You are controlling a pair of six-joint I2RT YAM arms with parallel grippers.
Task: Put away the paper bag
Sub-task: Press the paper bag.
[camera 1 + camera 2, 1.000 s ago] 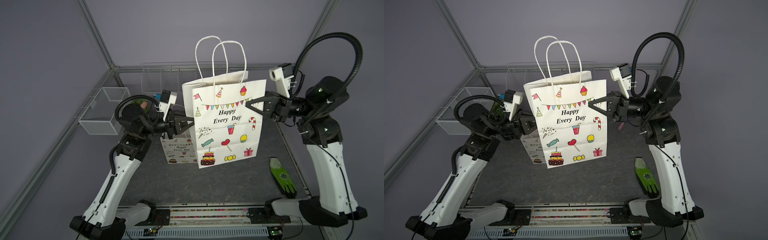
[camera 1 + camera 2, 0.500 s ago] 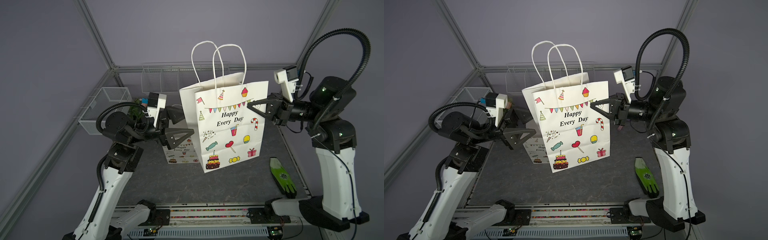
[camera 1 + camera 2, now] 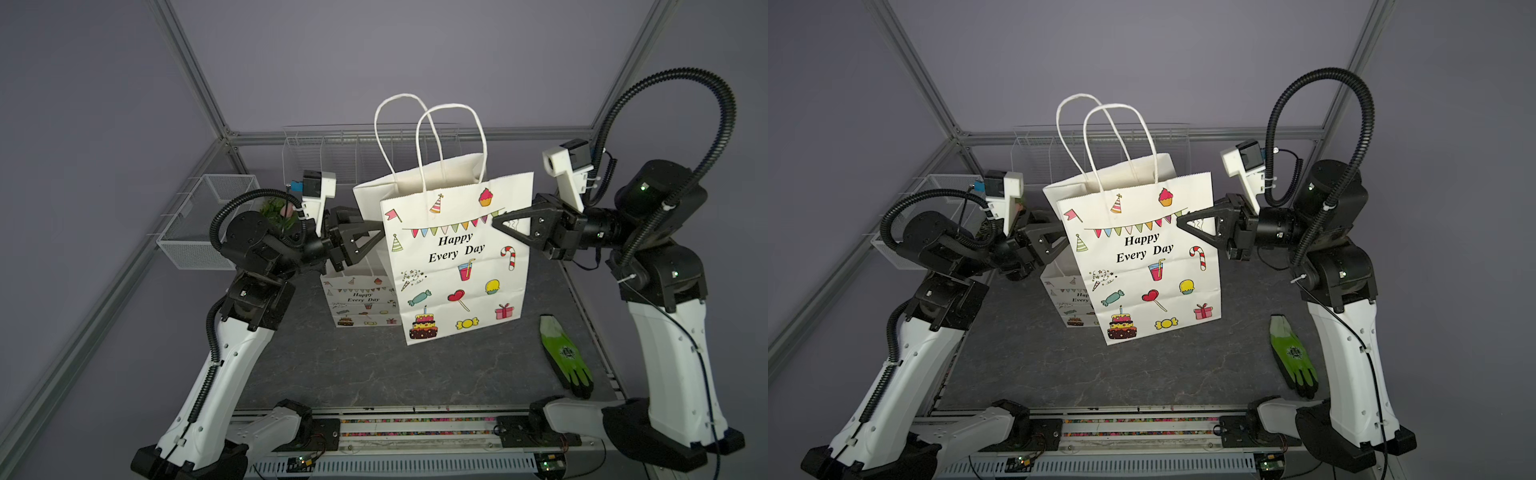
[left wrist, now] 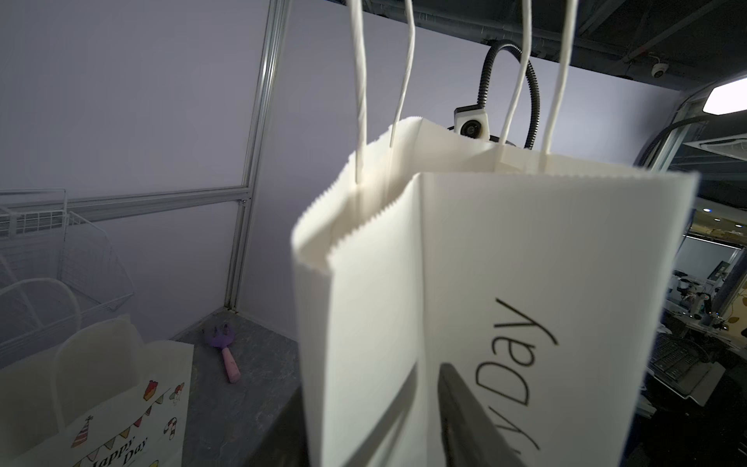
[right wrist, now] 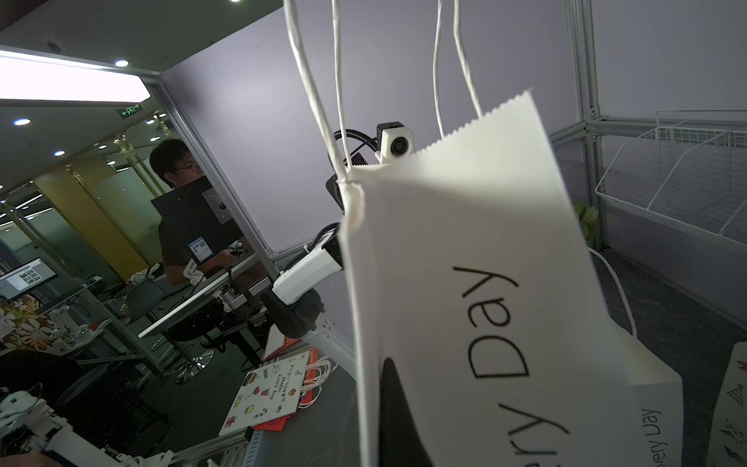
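Printed "Happy Every Day", the white cord-handled paper bag point(image 3: 457, 266) stands upright over the dark marbled tabletop point(image 3: 353, 365), contents hidden. The right gripper point(image 3: 496, 221) pinches one edge; the left gripper point(image 3: 380, 235) meets the other, grip unclear. A smaller matching bag point(image 3: 359, 299) stands behind.

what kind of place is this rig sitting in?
Probably a robot test cell inside an office or lab: a silver aluminium-frame enclosure, a dark stone-look tabletop, and, in the right wrist view, a dark-haired person in glasses by a desk monitor outside it.
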